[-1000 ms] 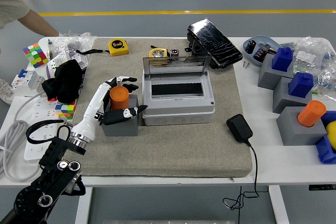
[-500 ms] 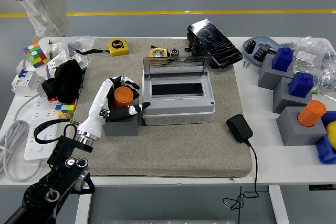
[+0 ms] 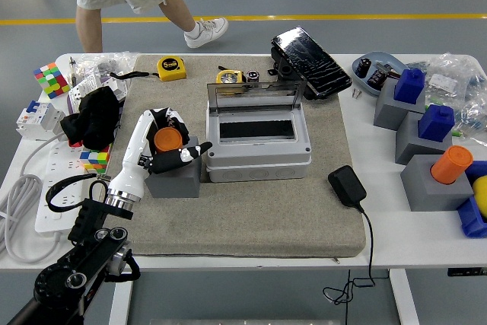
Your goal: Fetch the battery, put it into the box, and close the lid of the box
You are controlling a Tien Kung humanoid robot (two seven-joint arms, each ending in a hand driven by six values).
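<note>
Five fingers [image 3: 176,157] around orange battery [image 3: 167,141]

Showing a white worktop [image 3: 396,234], carrying a grey mat [image 3: 251,218] across its middle. Lying on the mat: an open box [image 3: 257,142], a grey block [image 3: 173,176] just left of it, a yellow tape [image 3: 171,68], a black adapter [image 3: 347,186], a black pack [image 3: 310,52] at the far edge. Sitting right of the mat: grey blocks [image 3: 434,184] with blue and orange caps. Resting left of it: a cube [image 3: 51,79], a power strip [image 3: 57,180].
</note>
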